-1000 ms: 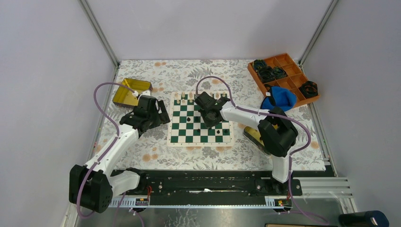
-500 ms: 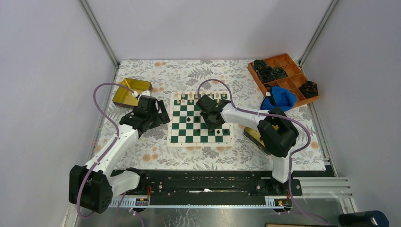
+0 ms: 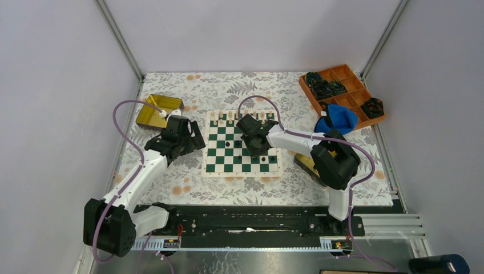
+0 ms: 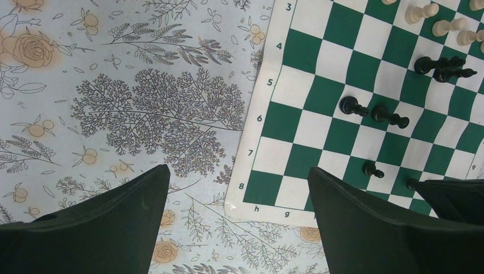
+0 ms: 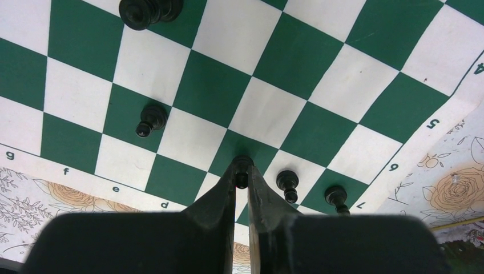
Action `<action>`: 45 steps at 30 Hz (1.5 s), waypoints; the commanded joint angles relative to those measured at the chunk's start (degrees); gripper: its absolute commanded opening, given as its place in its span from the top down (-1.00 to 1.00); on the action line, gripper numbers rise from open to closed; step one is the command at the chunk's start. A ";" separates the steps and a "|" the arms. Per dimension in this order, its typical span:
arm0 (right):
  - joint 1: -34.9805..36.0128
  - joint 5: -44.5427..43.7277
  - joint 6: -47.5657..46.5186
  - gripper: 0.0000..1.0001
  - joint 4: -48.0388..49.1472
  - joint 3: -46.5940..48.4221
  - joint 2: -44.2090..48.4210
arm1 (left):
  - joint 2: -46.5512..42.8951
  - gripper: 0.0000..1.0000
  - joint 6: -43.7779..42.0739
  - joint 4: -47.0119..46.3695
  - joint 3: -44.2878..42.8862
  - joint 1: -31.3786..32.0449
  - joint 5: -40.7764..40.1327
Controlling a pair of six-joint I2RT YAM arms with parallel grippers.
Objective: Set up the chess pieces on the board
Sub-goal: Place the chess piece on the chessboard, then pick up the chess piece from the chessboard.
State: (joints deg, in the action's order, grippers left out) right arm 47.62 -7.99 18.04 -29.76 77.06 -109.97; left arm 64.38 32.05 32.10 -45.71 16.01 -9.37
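Pawn (image 5: pixel 242 161), small black figure, being pinched by right gripper (image 5: pixel 242 174) over green-and-white checkered board (image 5: pixel 319 57), near lettered edge. Lowering straight onto square's centre, keeping clear of neighbouring black pawns (image 5: pixel 287 184), looking wise. Left gripper (image 4: pixel 234 171) hanging wide, empty, beside board.

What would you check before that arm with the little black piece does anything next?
1. Grip: right gripper shut on black piece: ok.
2. Piece resting on the board: cannot tell.
3. The green square under it is free: ok.
4. The nearest pawn is upright and untouched: ok.
5. Other arm: left gripper open and empty: ok.
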 commanded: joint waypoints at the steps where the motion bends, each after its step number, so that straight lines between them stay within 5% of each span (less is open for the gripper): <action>1: 0.59 0.83 0.63 0.89 0.47 0.51 1.43 | 0.40 -0.97 0.49 -2.95 0.62 -0.37 0.18; 11: 0.67 1.13 0.83 0.72 0.64 -0.15 0.84 | 0.31 -0.97 0.27 -3.06 0.93 -0.37 0.14; 23: 0.65 0.66 0.81 0.30 0.35 0.56 1.12 | 0.20 -0.97 0.03 -3.03 1.00 -0.37 0.20; 45: 2.47 3.44 -4.29 0.01 -1.19 8.99 -0.28 | -0.92 -0.97 -0.06 -2.77 0.44 -0.41 0.05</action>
State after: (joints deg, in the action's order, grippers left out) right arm 48.66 -6.83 15.92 -30.98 83.00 -109.97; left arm 64.51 32.05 31.88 -45.15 16.01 -9.34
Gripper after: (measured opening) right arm 0.488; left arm 0.986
